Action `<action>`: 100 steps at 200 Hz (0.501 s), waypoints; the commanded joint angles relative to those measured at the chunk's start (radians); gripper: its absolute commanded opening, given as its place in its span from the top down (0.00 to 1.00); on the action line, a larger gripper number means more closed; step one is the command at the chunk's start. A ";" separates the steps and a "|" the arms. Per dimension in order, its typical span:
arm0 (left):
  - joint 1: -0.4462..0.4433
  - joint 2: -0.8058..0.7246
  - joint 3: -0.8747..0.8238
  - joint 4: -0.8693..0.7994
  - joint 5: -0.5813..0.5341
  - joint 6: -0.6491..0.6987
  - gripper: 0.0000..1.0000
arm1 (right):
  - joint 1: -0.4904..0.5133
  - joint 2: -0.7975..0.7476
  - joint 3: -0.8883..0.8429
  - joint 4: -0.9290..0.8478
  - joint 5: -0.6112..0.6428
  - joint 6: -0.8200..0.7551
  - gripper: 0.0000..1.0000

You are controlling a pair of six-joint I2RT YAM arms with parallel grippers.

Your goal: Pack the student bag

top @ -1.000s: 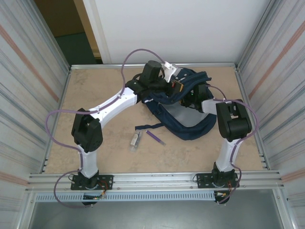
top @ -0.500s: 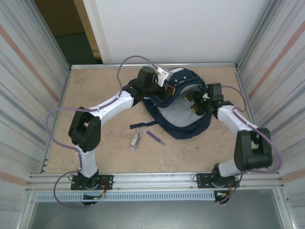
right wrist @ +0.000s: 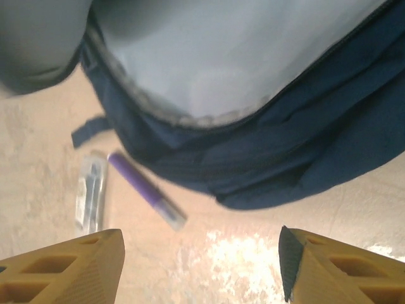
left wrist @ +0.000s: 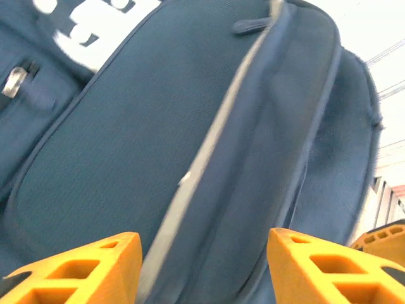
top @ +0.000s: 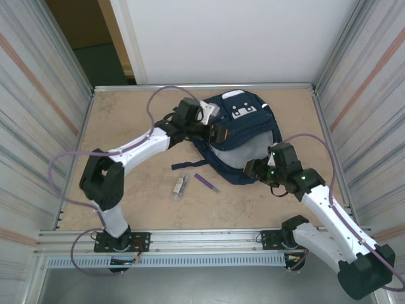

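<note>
The student bag [top: 239, 114], navy with white patches, lies at the back middle of the table, its grey lining [top: 231, 152] showing at the near opening. My left gripper [top: 221, 134] hovers over the bag's left side, open. In the left wrist view its orange fingers [left wrist: 82, 272] stand wide apart above the navy fabric [left wrist: 158, 126], pinching nothing. My right gripper [top: 252, 171] sits just off the bag's near rim, open. In the right wrist view it [right wrist: 202, 266] hangs over bare table with the bag [right wrist: 285, 158] ahead of it.
A purple pen [top: 207, 183] and a clear packet [top: 180, 186] lie on the table near the bag's front left, also visible as the pen [right wrist: 142, 190] and packet [right wrist: 92, 193] from the right wrist. A dark strap [top: 186, 166] trails from the bag. Metal walls enclose the table.
My left gripper opened and let go of the bag, whose front flap dropped partway back over the opening. The right arm pulled back out of the bag toward the near edge.
</note>
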State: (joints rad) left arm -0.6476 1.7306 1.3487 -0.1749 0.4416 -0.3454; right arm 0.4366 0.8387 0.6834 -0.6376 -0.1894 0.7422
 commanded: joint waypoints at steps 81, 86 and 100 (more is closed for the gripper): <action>-0.096 -0.387 -0.423 -0.512 -0.467 -0.212 0.01 | 0.138 0.146 0.148 0.058 0.109 -0.148 0.34; -0.098 -0.376 -0.433 -0.511 -0.470 -0.224 0.01 | 0.139 0.175 0.150 0.069 0.102 -0.150 0.34; -0.099 -0.330 -0.454 -0.510 -0.498 -0.259 0.01 | 0.139 0.206 0.165 0.079 0.080 -0.150 0.34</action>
State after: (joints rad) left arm -0.7422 1.3514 0.9363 -0.6102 0.0715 -0.5144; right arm 0.5694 0.9997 0.8097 -0.6018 -0.1047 0.6224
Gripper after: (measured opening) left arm 0.986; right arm 0.660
